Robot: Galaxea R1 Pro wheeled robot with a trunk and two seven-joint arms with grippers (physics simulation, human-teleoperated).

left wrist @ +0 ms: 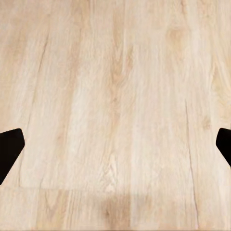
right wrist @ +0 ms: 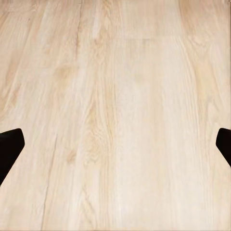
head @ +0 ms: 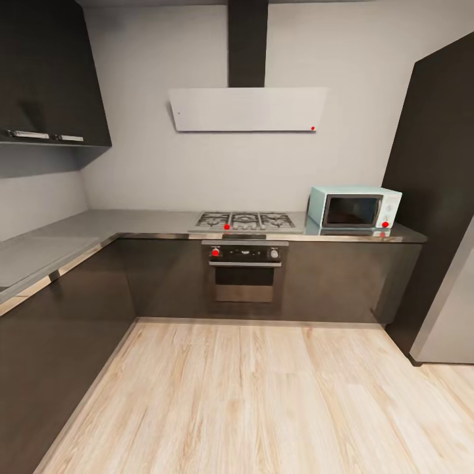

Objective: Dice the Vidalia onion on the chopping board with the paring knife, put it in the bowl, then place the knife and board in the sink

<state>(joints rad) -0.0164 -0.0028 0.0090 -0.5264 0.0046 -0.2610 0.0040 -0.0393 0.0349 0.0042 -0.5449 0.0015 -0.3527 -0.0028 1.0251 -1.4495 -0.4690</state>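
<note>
You are facing an L-shaped grey countertop [head: 158, 222] over dark cabinets [head: 164, 276], with a gas hob [head: 247, 220] above an oven [head: 245, 270] and a pale blue microwave [head: 354, 207] at its right end. A white extractor hood [head: 247, 109] hangs on the wall. Your left gripper [left wrist: 115, 149] and right gripper [right wrist: 115, 149] both point down at the pale wooden floor [head: 263, 401], dark fingertips [left wrist: 9, 149] spread wide, gripping nothing. At the far left edge the worktop may dip into something; too little shows to tell.
</note>
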